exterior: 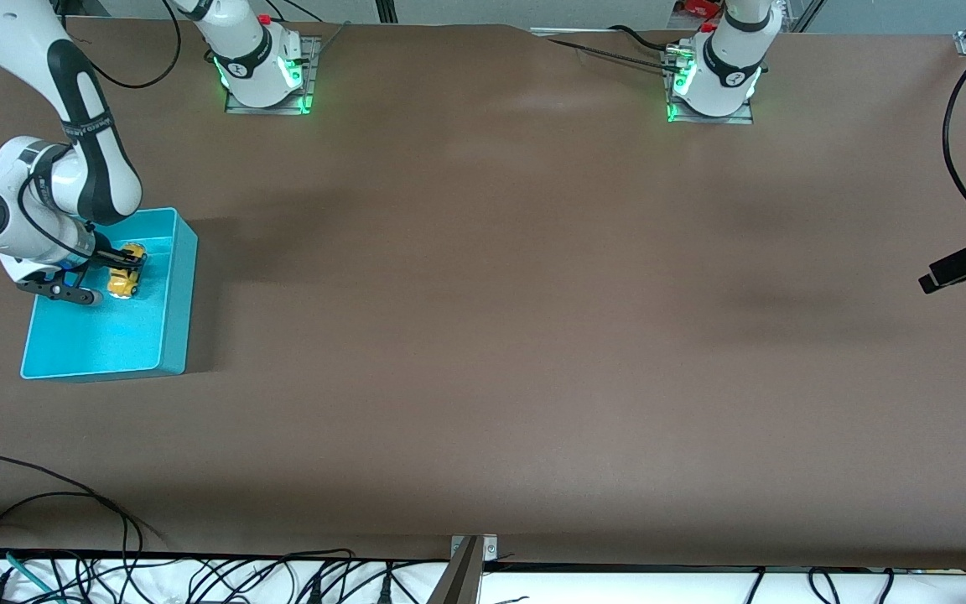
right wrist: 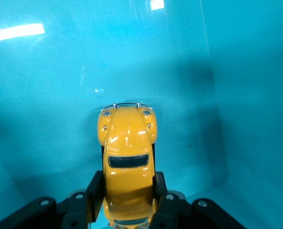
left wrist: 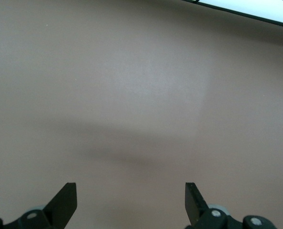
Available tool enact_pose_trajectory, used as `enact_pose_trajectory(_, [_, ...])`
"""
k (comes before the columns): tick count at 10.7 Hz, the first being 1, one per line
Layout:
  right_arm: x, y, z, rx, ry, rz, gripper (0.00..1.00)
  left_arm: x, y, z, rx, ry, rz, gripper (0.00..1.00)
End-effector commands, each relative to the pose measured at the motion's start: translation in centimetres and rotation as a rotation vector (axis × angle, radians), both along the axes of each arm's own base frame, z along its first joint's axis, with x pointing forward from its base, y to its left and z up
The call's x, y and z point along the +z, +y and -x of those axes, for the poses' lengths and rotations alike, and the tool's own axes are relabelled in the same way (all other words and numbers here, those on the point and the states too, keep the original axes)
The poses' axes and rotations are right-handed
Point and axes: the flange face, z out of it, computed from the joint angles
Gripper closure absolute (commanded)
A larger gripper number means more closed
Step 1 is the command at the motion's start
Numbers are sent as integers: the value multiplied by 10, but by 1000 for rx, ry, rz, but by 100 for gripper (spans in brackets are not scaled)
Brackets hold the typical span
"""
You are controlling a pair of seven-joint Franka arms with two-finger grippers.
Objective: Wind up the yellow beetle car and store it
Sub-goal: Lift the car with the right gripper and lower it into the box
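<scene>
Glossy, rounded yellow beetle car (right wrist: 127, 162) gripped inside smooth turquoise bin (exterior: 177, 310).

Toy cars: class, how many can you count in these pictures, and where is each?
1: the yellow beetle car, held by the right gripper inside the turquoise bin.

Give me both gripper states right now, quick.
Left gripper: open, holding nothing, over bare table.
Right gripper: shut on the yellow beetle car, inside the turquoise bin.
</scene>
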Motion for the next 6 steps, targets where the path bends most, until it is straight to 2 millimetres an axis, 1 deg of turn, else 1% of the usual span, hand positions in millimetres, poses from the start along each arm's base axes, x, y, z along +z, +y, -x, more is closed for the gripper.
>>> enact_pose_trajectory(1, [-6,-8,6,31,9,0,78,-1,2,-2,-17,-1,23,0])
enact_pose_trajectory(2, [-6,-8,5,31,12,-1,56,-1,1,-3,-18,-1,25,0])
enact_pose_trajectory(3, [-3,-7,4,32,7,-1,14,-2,2,-2,-17,0,25,0])
enact_pose_trajectory(4, [3,-6,1,37,-5,-2,0,-2,1,-3,-18,0,25,0])
enact_pose_trajectory(5, [14,-4,-2,40,-20,-5,0,-2,1,-3,-18,0,25,0])
enact_pose_trajectory(6, [32,-1,-6,35,2,-19,0,-2,1,-3,-18,0,25,0])
